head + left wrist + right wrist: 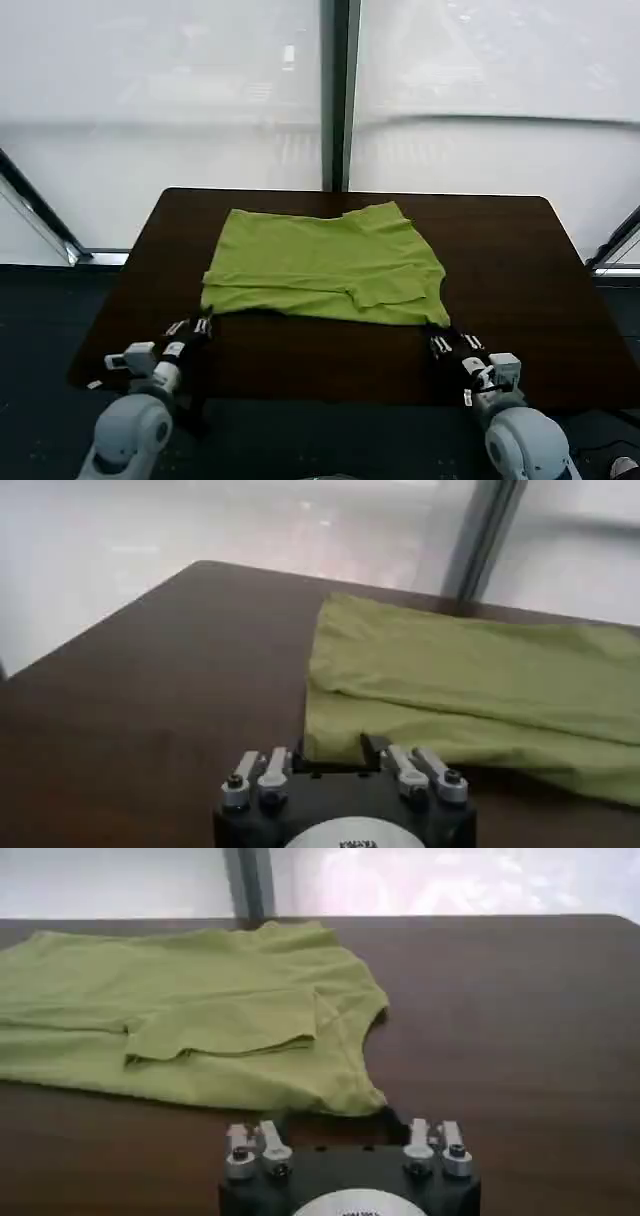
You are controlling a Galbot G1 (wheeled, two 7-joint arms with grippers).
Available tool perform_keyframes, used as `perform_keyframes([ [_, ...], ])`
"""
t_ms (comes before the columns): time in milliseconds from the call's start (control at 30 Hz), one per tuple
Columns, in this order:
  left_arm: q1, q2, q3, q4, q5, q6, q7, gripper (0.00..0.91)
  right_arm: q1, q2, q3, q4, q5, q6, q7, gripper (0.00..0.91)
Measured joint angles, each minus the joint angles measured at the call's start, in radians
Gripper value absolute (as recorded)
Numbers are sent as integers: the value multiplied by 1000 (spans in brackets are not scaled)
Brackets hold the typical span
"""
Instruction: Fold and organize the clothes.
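Observation:
The clothes are one lime-green T-shirt [325, 265], lying folded and flat on the dark brown table [520, 270]. A sleeve flap is turned over on top of it. My left gripper [203, 322] stands open at the shirt's near left corner. In the left wrist view the shirt [470, 680] has its near hem between that left gripper's [335, 748] dark fingers. My right gripper [437, 340] is open at the near right corner. In the right wrist view the shirt [200, 1018] ends in a corner just ahead of the right gripper [335, 1120], between its spread fingers.
The table's front edge [330, 400] runs just behind both grippers, with dark floor below. Bare tabletop [500, 230] lies to the shirt's right and a narrower strip to its left. A window wall with a dark vertical post [340, 90] stands behind the table.

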Motion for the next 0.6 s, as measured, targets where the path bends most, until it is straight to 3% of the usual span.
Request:
perform_keyframes([
  [367,48,46,-8,-48,-19,27,-15,0,-109,-17,52,162,23,-155,48,0],
  [600,140,72,-30,-115,-15,31,-17,0,-180,-22,85,233,15,-155,46,0],
])
